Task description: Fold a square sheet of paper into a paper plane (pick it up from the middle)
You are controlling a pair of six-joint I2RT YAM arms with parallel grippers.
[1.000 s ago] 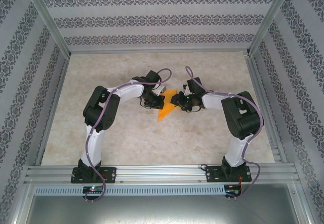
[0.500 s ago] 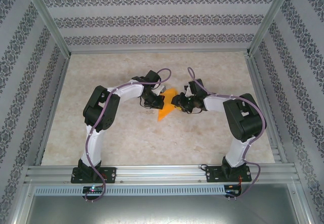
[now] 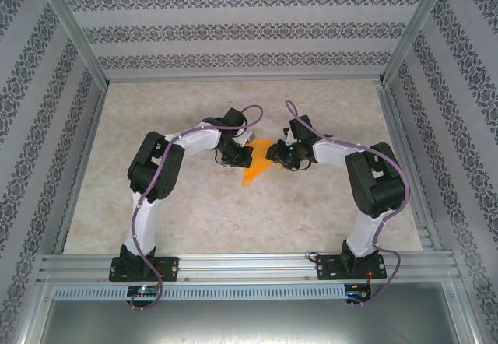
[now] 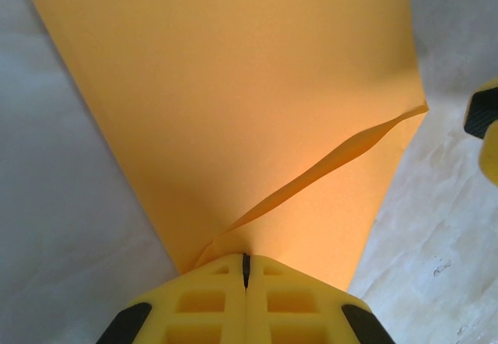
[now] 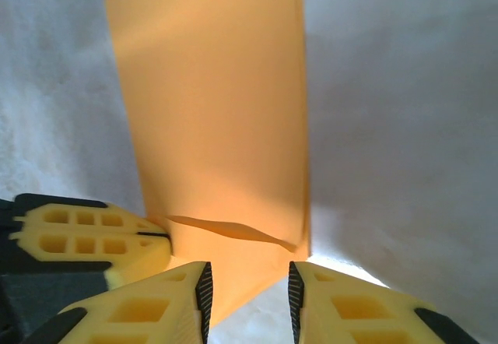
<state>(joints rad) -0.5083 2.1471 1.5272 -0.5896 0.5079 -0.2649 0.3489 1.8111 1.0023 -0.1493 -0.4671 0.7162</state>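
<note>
Found left gripper [image 4: 246, 270] clamped tight on one corner of the square sheet of paper [image 4: 233, 103], partly folded, at the middle of the surface [image 3: 202, 212]. Noted right gripper [image 5: 249, 289] with jaws apart, straddling a neighbouring edge without pinching. Judged: anchoring the sheet for the next crease.

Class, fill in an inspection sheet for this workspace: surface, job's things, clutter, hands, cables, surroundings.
Surface: marbled beige table.
Job's things: orange paper, folded, one loose flap, between the two hands.
Clutter: nothing seen.
Hands: left hand shut on the paper's narrow end; right hand open, jaws astride its edge.
Cables: purple cables looped along both arms.
Surroundings: patterned walls, metal frame.
</note>
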